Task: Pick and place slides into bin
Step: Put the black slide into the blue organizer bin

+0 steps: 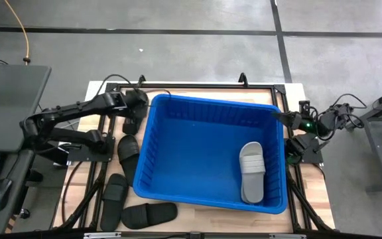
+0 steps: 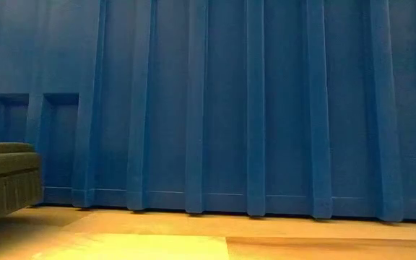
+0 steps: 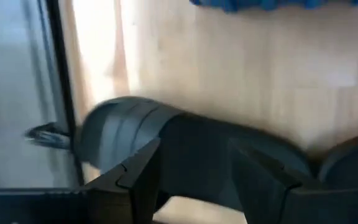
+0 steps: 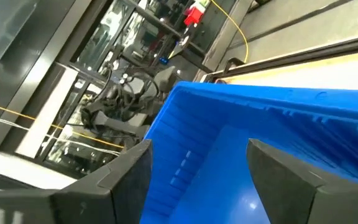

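Note:
The blue bin (image 1: 152,143) stands mid-table with a light grey slide (image 1: 252,171) lying flat inside it at its right end. Several black slides lie on the table left of the bin: one (image 1: 130,125) under my left gripper, one (image 1: 127,156) beside the bin wall, one (image 1: 115,199) and one (image 1: 149,214) near the front. My left gripper (image 1: 136,111) is open, with the far-left black slide (image 3: 191,146) showing between its fingers. My right gripper (image 1: 286,118) is open and empty at the bin's right rim, facing into the bin (image 4: 278,118). My left gripper (image 3: 197,186) comes down from above on the black slide's middle (image 3: 194,155), its open fingers spaced along the slide's length. The slide lies flat on the table. I cannot tell whether the fingers touch it.
The bin's near wall (image 2: 230,108) fills the low view, with a black slide (image 2: 2,180) at its left. A black frame rail (image 3: 61,93) runs along the table's edge close to the left gripper. Bare wood (image 1: 197,222) lies in front of the bin.

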Available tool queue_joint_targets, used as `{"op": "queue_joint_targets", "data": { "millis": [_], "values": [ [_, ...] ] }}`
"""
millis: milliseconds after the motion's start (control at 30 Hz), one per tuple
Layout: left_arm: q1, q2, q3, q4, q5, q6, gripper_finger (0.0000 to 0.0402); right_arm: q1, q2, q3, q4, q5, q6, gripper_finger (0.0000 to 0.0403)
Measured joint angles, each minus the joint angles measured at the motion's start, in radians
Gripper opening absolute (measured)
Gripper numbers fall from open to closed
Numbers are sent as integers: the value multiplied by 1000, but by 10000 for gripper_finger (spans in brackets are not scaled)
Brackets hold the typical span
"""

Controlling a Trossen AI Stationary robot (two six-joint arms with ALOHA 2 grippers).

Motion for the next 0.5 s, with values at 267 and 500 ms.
{"op": "queue_joint_targets", "data": {
  "millis": [267, 500],
  "values": [
    [-6, 90, -4, 63, -112, 140, 179, 0, 0, 0, -27, 46, 0, 248],
    [39, 155, -18, 70, -140, 182, 194, 0, 0, 0, -31, 45, 12, 248]
  ]
}}
